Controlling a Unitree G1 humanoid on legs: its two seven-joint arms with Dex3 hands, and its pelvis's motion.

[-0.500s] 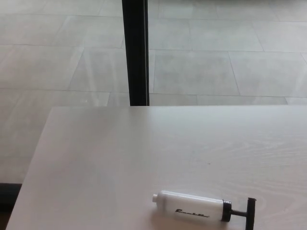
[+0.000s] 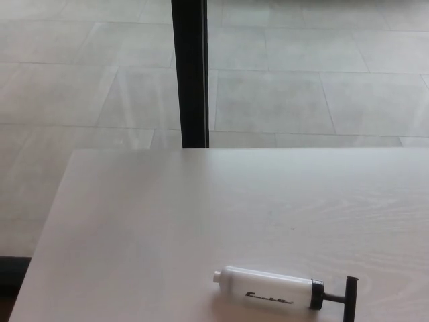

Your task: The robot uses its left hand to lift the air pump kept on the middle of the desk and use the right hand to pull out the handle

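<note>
Overhead, the head view is filled in its upper half by a floor of large pale grey tiles (image 2: pixel 301 80), crossed by thin grout lines. A black vertical post (image 2: pixel 192 74) is seen rising from the far edge of the desk to the top of the picture, slightly left of centre.

The lower half is taken up by a pale, whitish wood-grain desk (image 2: pixel 147 235). Its far edge and its left edge are visible; the right side runs out of the picture. A dark strip of floor is noted below the left edge, at the lower left corner.

The air pump (image 2: pixel 275 290) is recorded lying on its side on the desk, near the bottom edge of the picture and to the right of centre. Its white cylindrical barrel points left, with a small nozzle at the left end and dark lettering along the side; the lettering is too small to be read. At the right end a black collar is joined to a short rod and a black T-handle (image 2: pixel 350 298), which sits close to the collar and is partly cut by the bottom edge.

Neither hand is in view, so no finger state can be told. The pump is touched by nothing.
</note>
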